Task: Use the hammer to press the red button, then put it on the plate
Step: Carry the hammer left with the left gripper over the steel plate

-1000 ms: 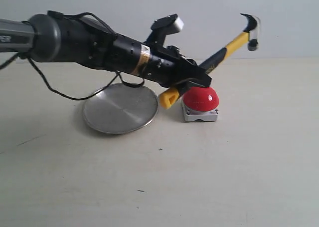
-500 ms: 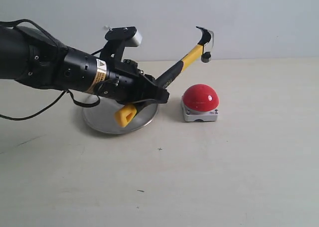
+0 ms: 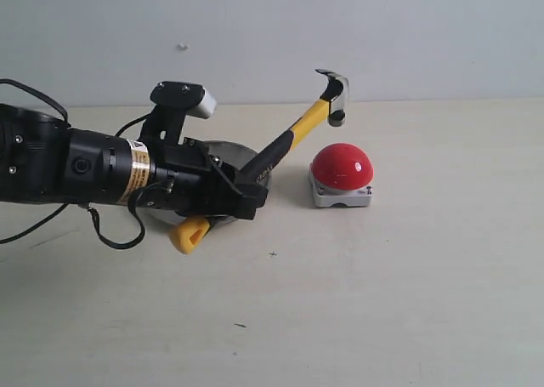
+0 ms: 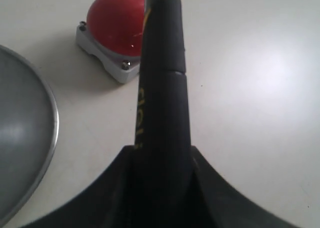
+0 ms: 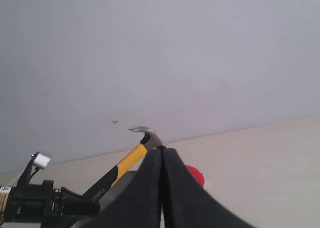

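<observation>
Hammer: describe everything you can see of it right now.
The hammer is a claw hammer with a dark metal head and curved claw, a yellow neck, a black rubbery grip with lettering and a yellow looped end. It is tilted, head high and not touching the red button, butt low near the plate. Only the left gripper touches it, clamped mid-handle.

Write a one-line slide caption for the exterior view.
Left tool clamps the hammer by its handle, head raised clear of the red button; the plate sits partly hidden behind the arm.

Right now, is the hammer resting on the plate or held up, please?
Held up, tilted: the hammer is clamped by the left gripper, head raised.
</observation>
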Motion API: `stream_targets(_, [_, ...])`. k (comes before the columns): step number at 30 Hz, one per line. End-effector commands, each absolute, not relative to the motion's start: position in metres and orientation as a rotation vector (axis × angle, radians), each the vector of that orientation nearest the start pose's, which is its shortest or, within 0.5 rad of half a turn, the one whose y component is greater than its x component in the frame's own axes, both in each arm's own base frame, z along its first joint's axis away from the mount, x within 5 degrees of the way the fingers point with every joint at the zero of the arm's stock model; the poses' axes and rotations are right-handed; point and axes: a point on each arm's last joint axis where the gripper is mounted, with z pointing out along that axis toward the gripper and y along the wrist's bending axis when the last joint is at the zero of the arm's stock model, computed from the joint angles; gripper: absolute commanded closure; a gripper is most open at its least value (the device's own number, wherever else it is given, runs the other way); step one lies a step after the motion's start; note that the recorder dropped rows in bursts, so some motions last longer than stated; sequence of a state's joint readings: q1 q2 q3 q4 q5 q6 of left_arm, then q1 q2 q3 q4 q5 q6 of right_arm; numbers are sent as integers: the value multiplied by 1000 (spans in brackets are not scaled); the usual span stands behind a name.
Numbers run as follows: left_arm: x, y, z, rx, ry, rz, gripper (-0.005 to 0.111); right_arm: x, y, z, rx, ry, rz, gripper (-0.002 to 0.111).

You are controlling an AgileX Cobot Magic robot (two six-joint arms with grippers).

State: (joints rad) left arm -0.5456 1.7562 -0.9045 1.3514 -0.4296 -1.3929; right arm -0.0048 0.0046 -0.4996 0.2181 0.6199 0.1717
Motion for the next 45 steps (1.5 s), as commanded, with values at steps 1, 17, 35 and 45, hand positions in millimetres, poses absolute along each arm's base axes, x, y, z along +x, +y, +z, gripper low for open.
stream_targets(1, [283,-218,202,720,2046,-852,107,5,13,313,200,1629,396,108])
stream_targets(17, [298,-228,170,647,2062,-923,107,5,13,313,200,1629,396,108])
stream_targets(35, [289,-221,207,687,1998,-928,107,5,13,313,200,1629,396,108])
stream_targets(45, [275,-205,248,660,1925,-829,107,5,13,313,200,1629,396,108])
